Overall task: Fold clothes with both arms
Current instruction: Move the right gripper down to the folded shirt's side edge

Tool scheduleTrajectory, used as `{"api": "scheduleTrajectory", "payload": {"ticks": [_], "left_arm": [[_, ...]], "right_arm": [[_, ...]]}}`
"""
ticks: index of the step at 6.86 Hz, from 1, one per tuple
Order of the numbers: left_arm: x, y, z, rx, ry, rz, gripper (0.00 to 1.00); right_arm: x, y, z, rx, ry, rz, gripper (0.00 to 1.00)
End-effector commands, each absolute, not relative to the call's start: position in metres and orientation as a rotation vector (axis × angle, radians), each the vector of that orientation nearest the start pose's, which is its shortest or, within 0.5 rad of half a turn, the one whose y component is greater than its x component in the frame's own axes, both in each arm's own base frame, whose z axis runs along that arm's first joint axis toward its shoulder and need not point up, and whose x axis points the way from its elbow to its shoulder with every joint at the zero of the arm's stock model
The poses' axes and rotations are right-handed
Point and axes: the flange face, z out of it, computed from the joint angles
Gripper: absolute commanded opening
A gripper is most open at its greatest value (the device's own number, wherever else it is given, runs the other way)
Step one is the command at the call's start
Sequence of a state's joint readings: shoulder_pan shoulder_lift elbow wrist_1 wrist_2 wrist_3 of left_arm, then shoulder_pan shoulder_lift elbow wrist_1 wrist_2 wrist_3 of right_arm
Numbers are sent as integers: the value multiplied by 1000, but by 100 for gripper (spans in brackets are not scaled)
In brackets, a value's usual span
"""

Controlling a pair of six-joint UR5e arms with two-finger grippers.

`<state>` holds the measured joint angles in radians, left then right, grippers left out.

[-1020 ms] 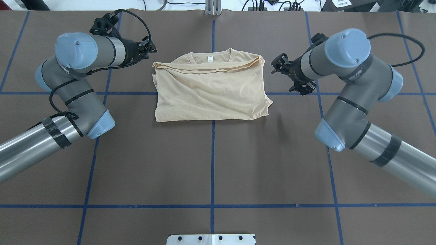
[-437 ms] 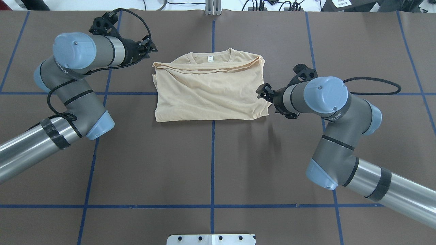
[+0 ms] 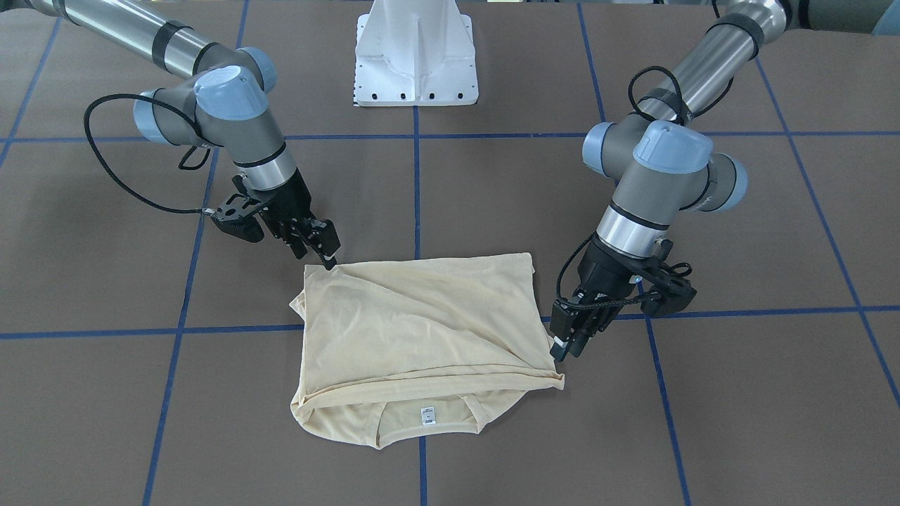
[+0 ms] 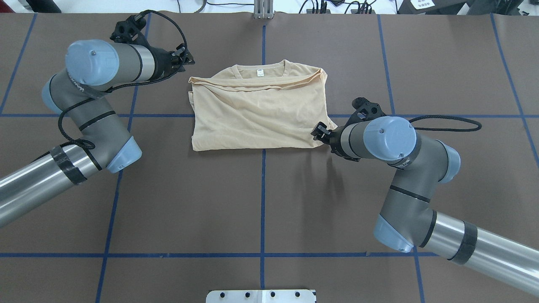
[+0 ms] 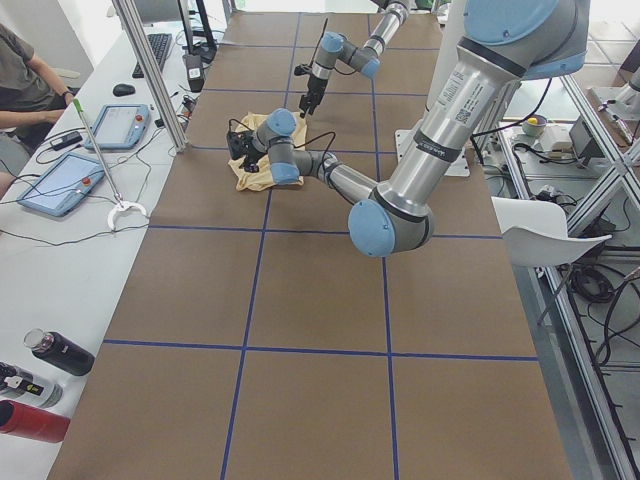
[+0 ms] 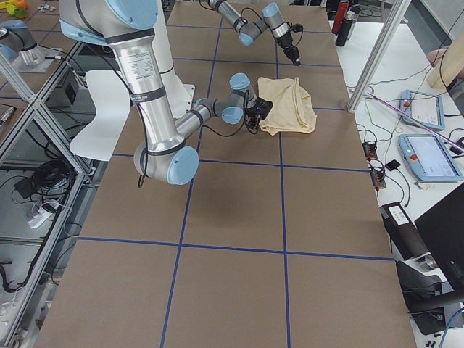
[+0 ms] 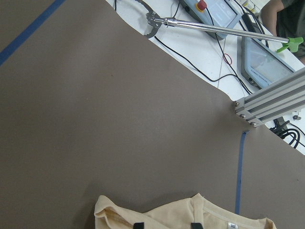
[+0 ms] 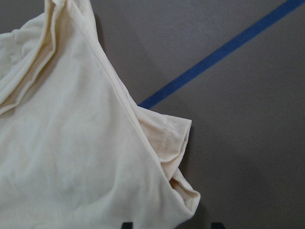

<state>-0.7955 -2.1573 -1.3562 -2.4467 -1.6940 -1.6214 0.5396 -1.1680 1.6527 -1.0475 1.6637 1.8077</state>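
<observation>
Seen from overhead, the left arm (image 4: 97,84) comes in from the left edge over the brown table (image 4: 189,202) with its grid of blue tape (image 4: 262,202); its elbow is bent and the wrist points toward the middle; the left gripper (image 4: 188,59) sits just beside the far left corner of the shirt (image 4: 261,113), by the shoulder; in the left wrist view its two black fingertips (image 7: 138,225) stand apart, jaws parted with nothing clamped between them, and the shirt's shoulder and neckline lie just ahead of them; whether the tips touch the cloth cannot be told. The shirt lies in the middle of the table, folded into a rough rectangle across the central tape line; its neckline and small white label (image 4: 260,73) are on the edge away from the robot; soft creases run across its upper layer. Further right, the right gripper (image 4: 316,131) is at the shirt's near right corner; in the right wrist view its fingertips (image 8: 126,225) are spread wide, jaws gaping and gripping nothing, with the layered corner of the cloth lying between them; behind it the right arm (image 4: 396,168) folds back and runs off the lower right edge.
</observation>
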Motion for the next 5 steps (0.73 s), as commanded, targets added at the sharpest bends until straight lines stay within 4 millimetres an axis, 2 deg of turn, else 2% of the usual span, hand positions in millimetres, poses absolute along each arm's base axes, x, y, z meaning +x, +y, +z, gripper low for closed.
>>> {"api": "scheduleTrajectory", "payload": {"ticks": [1, 4, 5], "left_arm": [[421, -604, 311, 362, 1224, -655, 43], [422, -603, 311, 362, 1226, -654, 43], [422, -603, 310, 362, 1226, -654, 43]], "right_arm": [[-496, -440, 343, 69, -1021, 659, 1], [-491, -442, 340, 63, -1032, 657, 0], [-484, -448, 336, 63, -1037, 660, 0]]}}
